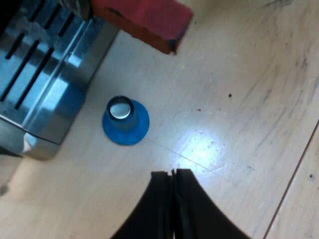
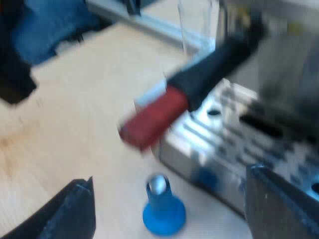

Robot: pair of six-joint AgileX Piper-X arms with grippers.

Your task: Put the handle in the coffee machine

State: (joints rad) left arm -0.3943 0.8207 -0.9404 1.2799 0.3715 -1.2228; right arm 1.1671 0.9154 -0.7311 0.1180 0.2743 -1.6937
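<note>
- Apparently the handle (image 2: 214, 64) is already at the espresso machine (image 2: 279, 74). Its dark shaft slants out from the machine's front, above the drip tray (image 2: 234, 134), and its red end (image 2: 154, 117) reaches past the tray's edge, over the bench (image 2: 75, 124). Whether it is turned fully home I cannot tell.
- Nothing grips the handle. Since it hangs there unsupported, I judge that the machine itself carries it.
- A blue tamper (image 2: 163, 209) stands upright on the bench just beside the tray's corner, below the red end and not touching it. There it is clear of the handle's swing.
- The right gripper (image 2: 170, 177) faces the tray with its jaws spread wide, pinching nothing, and the blue tamper sits between them farther off. Spread like this, it could close on the handle for a locking twist if one is needed.
- The left gripper (image 1: 172, 172) hangs over bare bench near the blue tamper, its jaws pressed together and empty. It is apart from the machine, probably to keep out of the other arm's way.
</note>
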